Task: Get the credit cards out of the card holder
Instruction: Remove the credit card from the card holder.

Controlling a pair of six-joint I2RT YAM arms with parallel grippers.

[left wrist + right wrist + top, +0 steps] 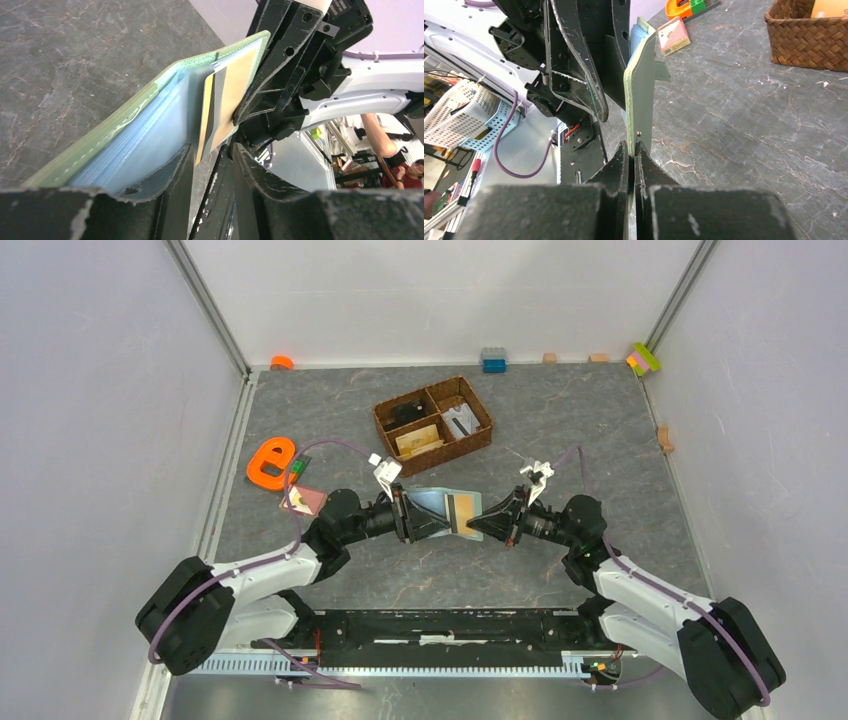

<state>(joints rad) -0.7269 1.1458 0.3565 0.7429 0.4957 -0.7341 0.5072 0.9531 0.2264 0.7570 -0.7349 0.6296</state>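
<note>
the holder (432, 502) hangs open between the two arms, lifted off the worktop (560, 440), green skin out and pale blue pockets facing the left wrist camera. the right fingers (631, 156) are clenched on its far edge. the left fingers (418, 520) stand apart, with the near corner of the tan card (222, 100) in the gap, not pinched. that card sticks partway out of its slot. a small pink box (305, 500) lies flat on the worktop, well to the left. the tan card looks thin, stiff, light and slick, while the holder is soft and will flex. i'd grip the card's bare end flat across both faces and draw it along the slot.
</note>
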